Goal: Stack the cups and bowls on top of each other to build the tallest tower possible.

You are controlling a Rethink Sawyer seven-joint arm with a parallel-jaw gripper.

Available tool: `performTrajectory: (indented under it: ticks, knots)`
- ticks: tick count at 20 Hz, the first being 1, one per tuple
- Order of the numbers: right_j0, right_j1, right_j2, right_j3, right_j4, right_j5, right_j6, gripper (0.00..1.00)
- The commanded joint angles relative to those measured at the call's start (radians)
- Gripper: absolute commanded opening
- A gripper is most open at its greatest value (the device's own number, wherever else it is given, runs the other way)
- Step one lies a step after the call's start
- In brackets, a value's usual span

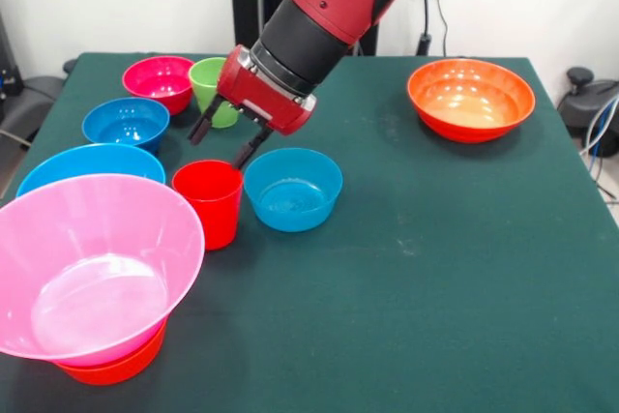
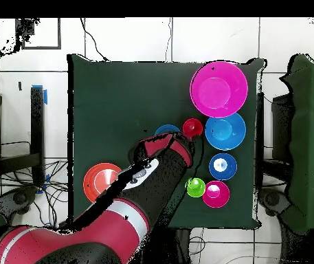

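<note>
Red cup (image 1: 209,202), green cup (image 1: 209,87), hot-pink bowl (image 1: 89,270), dark-green table (image 1: 435,268).

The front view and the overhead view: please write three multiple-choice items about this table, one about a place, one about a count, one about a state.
1. Where does the red cup stand?
A. inside the lone orange bowl
B. beside the small blue bowl
C. on the magenta bowl

2. How many cups are on the table?
A. one
B. two
C. four

3. What is the state of the gripper?
A. open, empty, above the red cup
B. shut on the green cup
C. shut on a bowl

Answers:
1 B: they stand side by side on the green cloth.
2 B: only one red and one green.
3 A: the fingers are spread, with nothing between them.
</note>
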Motion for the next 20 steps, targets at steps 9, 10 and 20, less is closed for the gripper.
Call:
performTrajectory:
  ticks: [9,10,20]
  knots:
    - [0.039,0.047,0.116,0.0,-0.072,0.057,0.01,1.0]
    - [0.041,0.047,0.113,0.0,-0.072,0.058,0.012,1.0]
    - [0.048,0.035,0.098,0.005,-0.082,0.067,0.004,1.0]
